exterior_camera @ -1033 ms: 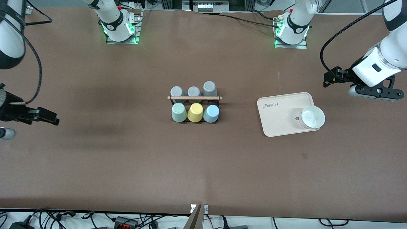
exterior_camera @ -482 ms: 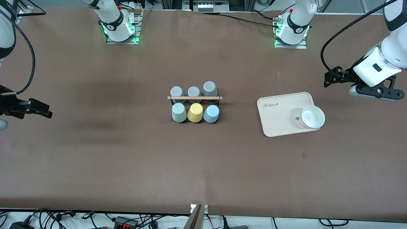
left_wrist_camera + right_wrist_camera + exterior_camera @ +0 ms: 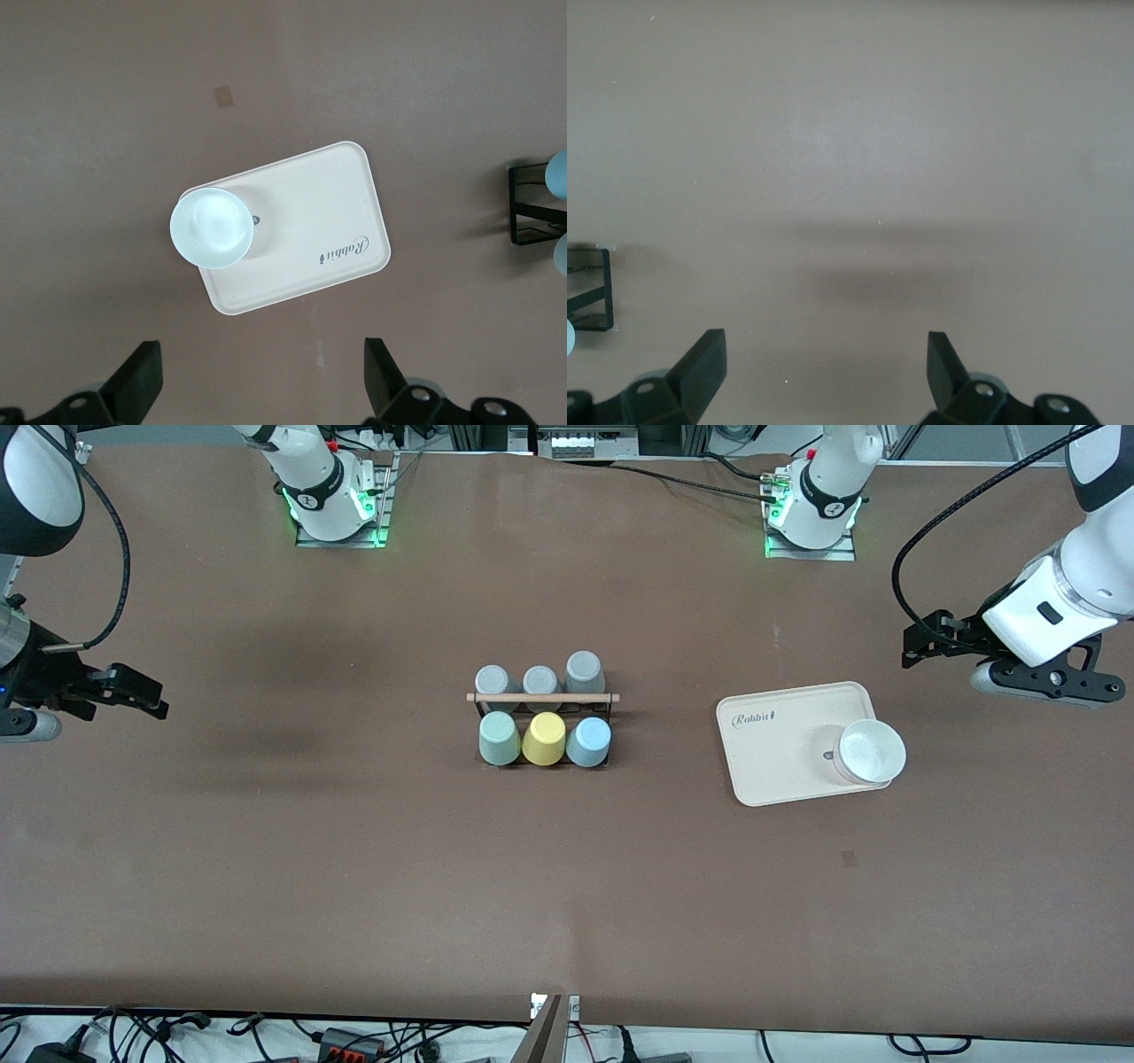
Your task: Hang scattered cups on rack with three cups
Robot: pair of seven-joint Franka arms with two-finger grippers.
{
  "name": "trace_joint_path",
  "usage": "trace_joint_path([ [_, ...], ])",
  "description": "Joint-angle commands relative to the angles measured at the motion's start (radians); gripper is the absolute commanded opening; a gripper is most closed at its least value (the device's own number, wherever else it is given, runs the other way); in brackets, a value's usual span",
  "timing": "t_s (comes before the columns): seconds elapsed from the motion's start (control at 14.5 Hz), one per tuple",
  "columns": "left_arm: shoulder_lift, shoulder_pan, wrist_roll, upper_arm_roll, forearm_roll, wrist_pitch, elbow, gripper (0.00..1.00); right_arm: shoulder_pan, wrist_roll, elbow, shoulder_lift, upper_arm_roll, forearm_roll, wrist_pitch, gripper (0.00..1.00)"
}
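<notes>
The black wire rack (image 3: pixel 605 710) with a wooden rod (image 3: pixel 542 697) across its top stands mid-table. A sage-green cup (image 3: pixel 499 738), a yellow cup (image 3: pixel 544 738) and a light blue cup (image 3: pixel 588 741) sit upside down on its row nearer the front camera. Three grey cups (image 3: pixel 539 681) fill the other row. My left gripper (image 3: pixel 917 646) is open and empty, up over bare table at the left arm's end; the left wrist view (image 3: pixel 263 381) shows its fingers wide apart. My right gripper (image 3: pixel 146 695) is open and empty over the right arm's end (image 3: pixel 826 372).
A cream rounded tray (image 3: pixel 780 744) lies between the rack and the left arm's end, with a white bowl (image 3: pixel 871 750) on its corner. Both show in the left wrist view: the tray (image 3: pixel 337 204) and the bowl (image 3: pixel 210 227). A rack corner (image 3: pixel 589 288) shows in the right wrist view.
My right gripper has drawn back toward the bases' edge of the table at the right arm's end. The left arm, the cups and the rack have not moved.
</notes>
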Motion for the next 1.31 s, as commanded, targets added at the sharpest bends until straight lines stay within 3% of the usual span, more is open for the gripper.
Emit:
trace_joint_path([
  [0.0, 0.004, 0.004, 0.015, -0.007, -0.003, -0.013, 0.017, 1.0, 0.005, -0.034, -0.04, -0.04, -0.004, -0.009, -0.002, 1.0],
  [1.24, 0.004, 0.005, 0.017, -0.002, -0.004, -0.014, 0.017, 1.0, -0.019, -0.012, -0.039, -0.077, 0.017, -0.014, -0.056, 1.0],
])
